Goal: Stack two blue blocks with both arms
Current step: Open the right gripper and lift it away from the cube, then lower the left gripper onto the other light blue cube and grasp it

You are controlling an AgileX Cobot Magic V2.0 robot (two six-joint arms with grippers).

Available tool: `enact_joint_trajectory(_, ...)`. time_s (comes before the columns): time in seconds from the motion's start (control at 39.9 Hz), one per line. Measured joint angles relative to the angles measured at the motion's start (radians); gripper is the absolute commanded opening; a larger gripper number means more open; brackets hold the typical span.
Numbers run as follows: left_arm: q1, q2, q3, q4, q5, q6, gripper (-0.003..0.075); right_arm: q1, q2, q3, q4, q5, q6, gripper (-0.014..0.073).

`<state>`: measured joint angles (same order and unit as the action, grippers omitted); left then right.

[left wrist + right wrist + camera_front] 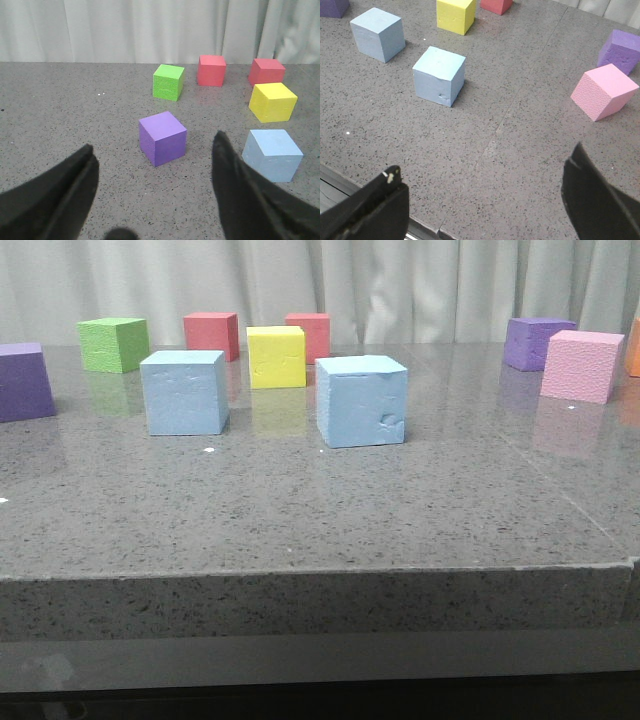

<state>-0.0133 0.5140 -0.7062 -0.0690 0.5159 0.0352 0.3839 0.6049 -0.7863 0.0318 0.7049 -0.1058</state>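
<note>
Blocks everywhere on the grey stone table (300, 520), and every one sits loose on the bare slab, none stacked, none touching. Count them: two blue, two red, two purple, one green, one yellow, one pink, plus a sliver of orange at the far right edge. Left blue block (184, 392) stands left of centre; the chipped blue block (362, 400), gouge showing on its near face, stands just right of centre, a clear gap between them. Behind that gap sits the yellow block (276, 356), with the red blocks (211, 334) farther back and the green block (113, 344) far left. One purple block (24, 381) hugs the left edge, the other purple block (535, 343) sits far right beside the pink block (581, 365). Nearside, a wide open strip runs from the blue pair to the table's front lip. Left gripper (155, 192) hangs with its jaws spread wide, nothing between them; right gripper (485, 200) likewise gapes over bare stone by the front edge, empty.
</note>
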Motion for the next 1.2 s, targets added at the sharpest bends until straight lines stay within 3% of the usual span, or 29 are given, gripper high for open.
enact_joint_trajectory(0.2, -0.07, 0.059, -0.044, -0.055, 0.014, 0.035, 0.057, 0.0, 0.0, 0.0, 0.0, 0.002, 0.0, 0.0627)
enact_joint_trajectory(0.4, -0.25, 0.198, -0.137, -0.113, 0.043, 0.116, 0.0513, 0.0, 0.0, 0.0, 0.0, 0.002, 0.0, 0.0627)
enact_joint_trajectory(0.6, -0.414, 0.383, -0.257, -0.119, 0.055, 0.123, 0.0516, 0.0, 0.0, 0.0, 0.0, 0.002, 0.0, 0.0627)
enact_joint_trajectory(0.9, -0.44, 0.782, -0.582, -0.063, 0.258, -0.008, 0.0519, 0.0, 0.0, 0.0, 0.0, 0.002, -0.002, 0.0627)
enact_joint_trajectory(1.05, -0.44, 0.984, -0.731, -0.003, 0.345, -0.089, 0.0592, 0.0, 0.0, 0.0, 0.0, 0.002, -0.002, 0.0627)
enact_joint_trajectory(1.2, -0.44, 1.125, -0.845, 0.053, 0.389, -0.173, 0.061, 0.0, 0.0, 0.0, 0.0, 0.002, -0.002, 0.0627)
